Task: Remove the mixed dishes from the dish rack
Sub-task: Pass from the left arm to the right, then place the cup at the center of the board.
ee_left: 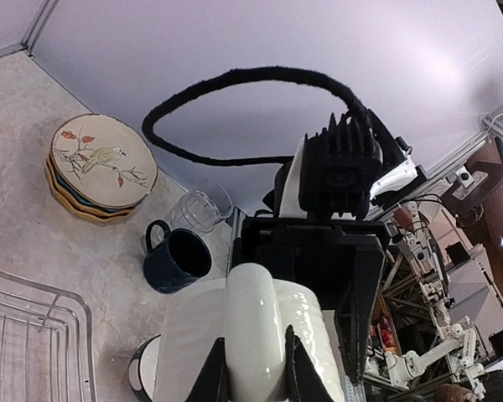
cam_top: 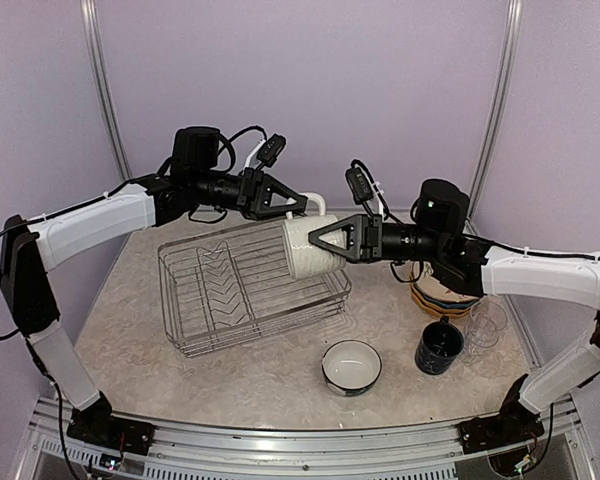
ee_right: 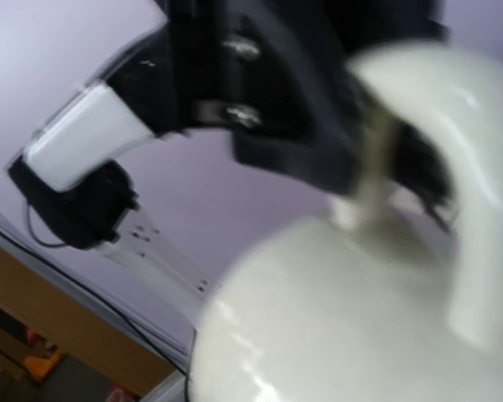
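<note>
Left tool point(cam_top: 298, 206) is closed on the handle of the mug point(cam_top: 298, 262), which hangs in the air over the right end of the rack point(cam_top: 210, 290). Right tool point(cam_top: 318, 240) meets its body; whether it grips cannot be told. The mug is probably stiff, glazed, slippery and breakable, so the handle is the surest hold.

You see the dish rack point(cam_top: 250, 285) left of centre on the table point(cam_top: 280, 400), the lifted mug point(cam_top: 302, 250) above its right end; the bowl point(cam_top: 351, 367) before the rack, the standing mug point(cam_top: 439, 347) right of the bowl, a glass point(cam_top: 487, 320) just beside, the plate stack point(cam_top: 435, 300) behind them.
</note>
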{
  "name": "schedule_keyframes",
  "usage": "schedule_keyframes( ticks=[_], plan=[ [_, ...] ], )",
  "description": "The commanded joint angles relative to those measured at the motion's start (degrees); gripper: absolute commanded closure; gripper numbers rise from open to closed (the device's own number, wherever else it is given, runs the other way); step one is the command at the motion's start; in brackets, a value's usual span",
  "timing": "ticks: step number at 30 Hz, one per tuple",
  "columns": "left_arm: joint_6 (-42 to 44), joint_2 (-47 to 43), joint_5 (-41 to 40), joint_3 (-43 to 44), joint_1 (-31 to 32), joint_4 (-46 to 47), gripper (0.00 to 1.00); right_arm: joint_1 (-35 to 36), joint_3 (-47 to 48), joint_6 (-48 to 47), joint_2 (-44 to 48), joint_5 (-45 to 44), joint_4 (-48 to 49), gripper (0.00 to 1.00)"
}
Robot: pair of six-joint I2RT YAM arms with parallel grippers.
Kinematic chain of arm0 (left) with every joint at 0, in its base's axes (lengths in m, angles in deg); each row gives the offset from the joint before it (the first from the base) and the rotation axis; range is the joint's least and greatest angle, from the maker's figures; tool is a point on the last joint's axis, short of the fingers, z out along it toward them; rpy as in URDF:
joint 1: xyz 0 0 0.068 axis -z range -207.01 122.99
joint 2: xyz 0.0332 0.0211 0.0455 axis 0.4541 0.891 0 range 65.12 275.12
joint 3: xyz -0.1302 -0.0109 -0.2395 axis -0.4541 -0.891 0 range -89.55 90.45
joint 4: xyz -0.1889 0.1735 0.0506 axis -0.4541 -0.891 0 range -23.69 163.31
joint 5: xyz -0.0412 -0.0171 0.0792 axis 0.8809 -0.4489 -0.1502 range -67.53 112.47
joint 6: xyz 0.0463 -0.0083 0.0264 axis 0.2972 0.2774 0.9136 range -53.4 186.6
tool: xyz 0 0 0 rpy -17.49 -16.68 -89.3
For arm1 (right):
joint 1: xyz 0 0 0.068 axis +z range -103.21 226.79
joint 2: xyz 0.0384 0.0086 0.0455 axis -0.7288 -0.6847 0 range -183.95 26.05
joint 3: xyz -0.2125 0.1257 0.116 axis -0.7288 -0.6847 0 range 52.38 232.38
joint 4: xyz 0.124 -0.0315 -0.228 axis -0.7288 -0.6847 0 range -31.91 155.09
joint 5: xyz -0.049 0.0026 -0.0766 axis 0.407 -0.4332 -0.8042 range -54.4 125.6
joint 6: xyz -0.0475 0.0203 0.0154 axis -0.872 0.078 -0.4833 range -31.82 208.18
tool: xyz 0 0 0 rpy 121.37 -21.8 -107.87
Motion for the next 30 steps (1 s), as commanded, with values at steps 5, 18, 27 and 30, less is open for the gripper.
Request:
schedule_keyframes(
  ticks=[5,18,27,30],
  plan=[
    [-3.9,1.43,4.19,1.06,-0.8,7.13,0.82,0.78,-1.4,3.3,1.1,1.84,6.11,0.97],
    [0.58,-5.02,-15.31,-2.15,-7.89,-8.16,0.11,0.18,2.62,-13.57,10.6,-23.71,-34.42,1.0],
    [2.91,-8.44,-28.11,-4.17,-8.07,-12.45,0.1,1.84,4.01,-11.97,8.56,-40.84,-57.94,1.0],
    [3.15,-8.5,-28.57,-4.05,-8.03,-12.76,0.1,2.52,4.44,-10.68,6.55,-44.64,-59.98,1.0]
  ],
)
